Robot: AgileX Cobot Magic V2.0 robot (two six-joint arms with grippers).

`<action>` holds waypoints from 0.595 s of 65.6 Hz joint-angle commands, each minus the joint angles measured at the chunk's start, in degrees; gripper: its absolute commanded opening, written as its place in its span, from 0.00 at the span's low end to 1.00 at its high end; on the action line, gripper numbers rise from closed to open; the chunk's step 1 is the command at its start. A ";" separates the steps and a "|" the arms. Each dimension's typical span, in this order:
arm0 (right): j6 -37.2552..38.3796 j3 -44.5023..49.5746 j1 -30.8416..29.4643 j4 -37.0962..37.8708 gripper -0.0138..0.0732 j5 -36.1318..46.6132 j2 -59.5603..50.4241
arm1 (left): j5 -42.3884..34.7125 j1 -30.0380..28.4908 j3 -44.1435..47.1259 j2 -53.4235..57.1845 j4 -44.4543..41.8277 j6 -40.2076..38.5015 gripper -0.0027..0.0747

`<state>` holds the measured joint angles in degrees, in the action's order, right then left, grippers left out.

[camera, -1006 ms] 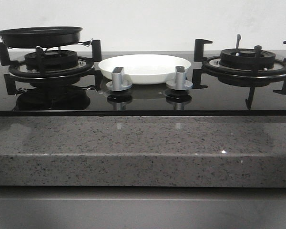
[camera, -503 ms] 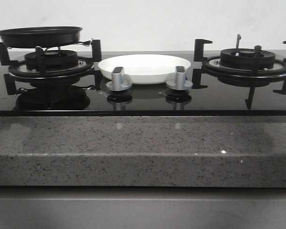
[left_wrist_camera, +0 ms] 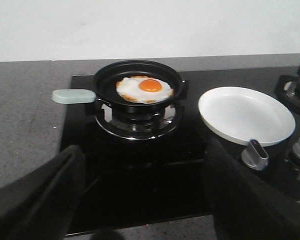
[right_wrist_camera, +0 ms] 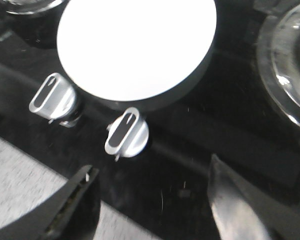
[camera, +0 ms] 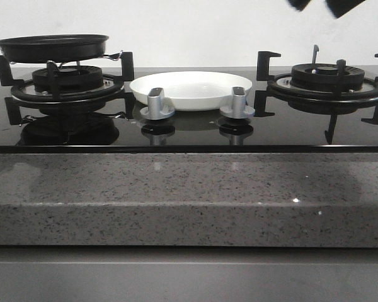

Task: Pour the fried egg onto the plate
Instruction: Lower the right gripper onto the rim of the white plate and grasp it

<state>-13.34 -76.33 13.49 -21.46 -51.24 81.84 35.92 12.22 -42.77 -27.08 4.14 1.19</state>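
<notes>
From my left wrist camera I see the flat, pale fried egg point(left_wrist_camera: 142, 89) with its orange yolk lying in the round black frying pan point(left_wrist_camera: 137, 86), which sits on the left burner grate point(left_wrist_camera: 135, 117) of the glossy black glass cooktop point(camera: 189, 132). The pan's pale green handle point(left_wrist_camera: 72, 96) sticks out sideways over the grey speckled stone counter point(camera: 189, 201). The round, shallow white plate point(camera: 190, 89) rests on the glass between the two burners, just behind two silver control knobs point(camera: 156, 104), and holds nothing. My left gripper point(left_wrist_camera: 145, 200) hangs well back from the pan, its dark fingers point(left_wrist_camera: 45, 200) spread wide with nothing between them. My right gripper point(right_wrist_camera: 150, 205) hovers to the right of the knobs and the plate, toward the right burner, jaws likewise wide apart and grasping nothing; in the front view only its dark tips point(camera: 327, 5) show at the top edge.
</notes>
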 commanded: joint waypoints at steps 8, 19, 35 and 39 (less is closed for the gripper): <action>-0.83 -15.58 0.13 -0.13 0.57 -5.87 11.53 | -3.41 1.75 -0.52 -0.72 0.47 -0.12 0.68; -0.67 -25.94 0.13 1.44 0.55 -8.91 21.03 | -3.17 1.75 0.55 -0.72 0.58 -0.12 0.68; -0.67 -37.85 -0.23 4.17 0.54 -12.32 30.90 | -2.92 1.75 0.57 -0.72 0.58 -0.12 0.68; -0.67 -40.21 -0.28 4.37 0.54 -13.06 32.85 | -2.92 1.75 0.57 -0.72 0.58 -0.12 0.68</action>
<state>-13.34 -112.27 13.49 -16.90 -64.57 115.90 36.93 13.41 -40.67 -27.08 4.14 1.19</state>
